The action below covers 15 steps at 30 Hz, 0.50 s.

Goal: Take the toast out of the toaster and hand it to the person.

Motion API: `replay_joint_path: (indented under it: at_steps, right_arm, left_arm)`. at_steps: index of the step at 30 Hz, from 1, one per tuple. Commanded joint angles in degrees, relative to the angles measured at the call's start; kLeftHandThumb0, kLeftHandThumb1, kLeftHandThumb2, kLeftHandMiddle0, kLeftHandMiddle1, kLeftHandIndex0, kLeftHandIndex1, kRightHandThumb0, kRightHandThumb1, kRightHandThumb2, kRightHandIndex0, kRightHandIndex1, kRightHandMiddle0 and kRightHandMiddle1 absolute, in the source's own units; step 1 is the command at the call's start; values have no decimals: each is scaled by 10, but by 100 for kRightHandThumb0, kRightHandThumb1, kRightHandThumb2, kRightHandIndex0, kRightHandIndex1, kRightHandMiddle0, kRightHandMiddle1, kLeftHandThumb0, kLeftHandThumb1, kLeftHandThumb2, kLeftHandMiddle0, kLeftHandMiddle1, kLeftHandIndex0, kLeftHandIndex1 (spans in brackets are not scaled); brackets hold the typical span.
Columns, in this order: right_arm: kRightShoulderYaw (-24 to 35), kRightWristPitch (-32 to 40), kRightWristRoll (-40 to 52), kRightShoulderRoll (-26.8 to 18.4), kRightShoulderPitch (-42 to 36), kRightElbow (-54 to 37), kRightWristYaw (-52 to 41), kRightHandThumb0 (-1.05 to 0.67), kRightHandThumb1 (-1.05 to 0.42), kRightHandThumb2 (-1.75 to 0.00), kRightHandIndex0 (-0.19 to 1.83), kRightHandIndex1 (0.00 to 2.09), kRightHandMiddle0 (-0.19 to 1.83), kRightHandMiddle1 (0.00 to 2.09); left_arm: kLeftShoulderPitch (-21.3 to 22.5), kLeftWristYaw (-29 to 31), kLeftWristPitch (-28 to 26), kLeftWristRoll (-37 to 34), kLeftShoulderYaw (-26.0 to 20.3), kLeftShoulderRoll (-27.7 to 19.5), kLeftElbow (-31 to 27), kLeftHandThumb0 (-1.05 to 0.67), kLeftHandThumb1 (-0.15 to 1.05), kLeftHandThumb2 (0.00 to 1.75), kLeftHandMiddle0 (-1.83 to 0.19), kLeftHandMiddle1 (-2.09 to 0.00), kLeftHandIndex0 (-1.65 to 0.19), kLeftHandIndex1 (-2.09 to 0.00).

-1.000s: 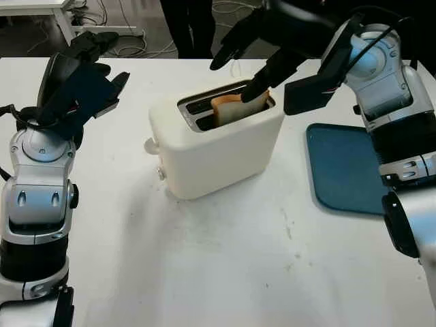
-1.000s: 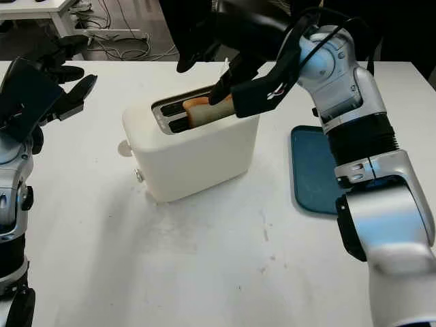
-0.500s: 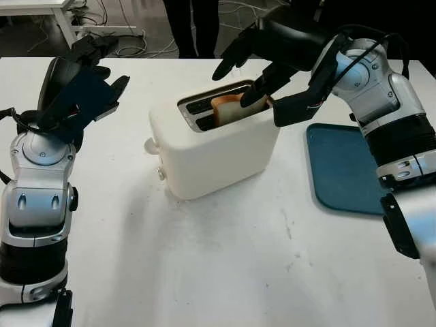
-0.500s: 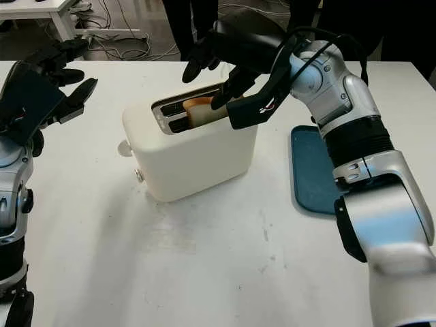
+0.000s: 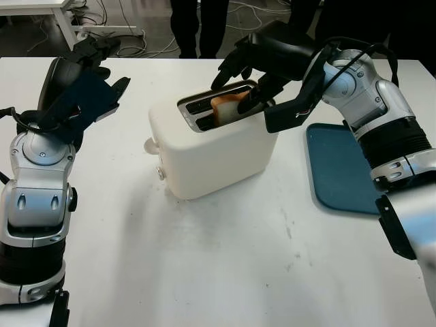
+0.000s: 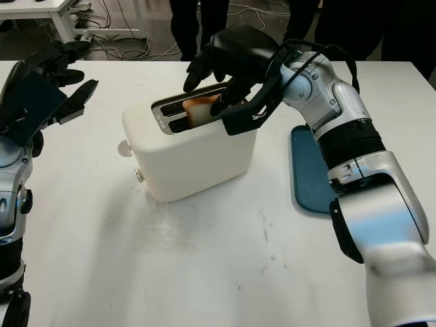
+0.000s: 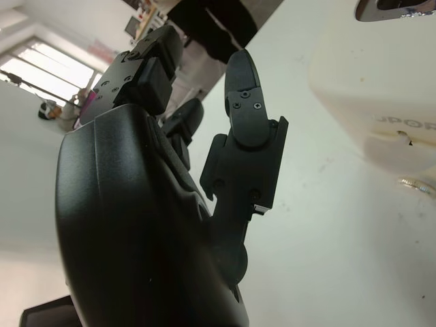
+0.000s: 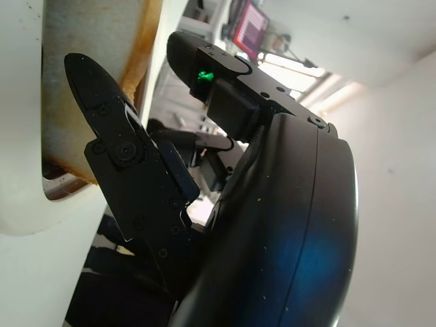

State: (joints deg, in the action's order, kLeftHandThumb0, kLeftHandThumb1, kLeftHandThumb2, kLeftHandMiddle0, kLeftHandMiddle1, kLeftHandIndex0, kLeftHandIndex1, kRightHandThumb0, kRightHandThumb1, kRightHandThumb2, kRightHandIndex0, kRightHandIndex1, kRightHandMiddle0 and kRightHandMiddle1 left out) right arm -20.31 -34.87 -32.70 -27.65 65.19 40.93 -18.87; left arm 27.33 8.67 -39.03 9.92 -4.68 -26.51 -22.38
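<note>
White toaster (image 5: 214, 146) sits centre frame on the white table (image 5: 225, 272); the toast (image 5: 228, 107) stands upright in the nearer slot, its top edge raised above the rim. Right hand (image 5: 253, 71) is poised over the slot from the upper right, fingers bracketing the slice; right wrist view shows one finger (image 8: 129, 163) alongside the crust, but whether it has closed on the bread I cannot tell. Left hand (image 5: 85, 82) is open, holding nothing, raised at upper left, well apart from the toaster. Blue tray (image 5: 344, 167) lies at right. Judgement: the slice is light, fairly stiff but crumbly; pinch its flat faces near the exposed top, gently, and lift straight up.
</note>
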Motion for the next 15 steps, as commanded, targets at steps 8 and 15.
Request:
replay_joint_path:
  at_steps: [8, 15]
  right_arm:
    - [-11, -4, 0, -3, 2, -4, -11, -56, -66, 0, 66, 163, 111, 5]
    - [-17, 0, 0, -4, -4, 1, -26, -54, -66, 0, 69, 149, 112, 5]
  left_arm:
    - [-1, -1, 7, 4, -3, 2, 0, -36, 92, 48, -9, -79, -34, -21]
    - [5, -4, -3, 7, -1, 5, -1, -37, 92, 48, -10, -79, -34, -20]
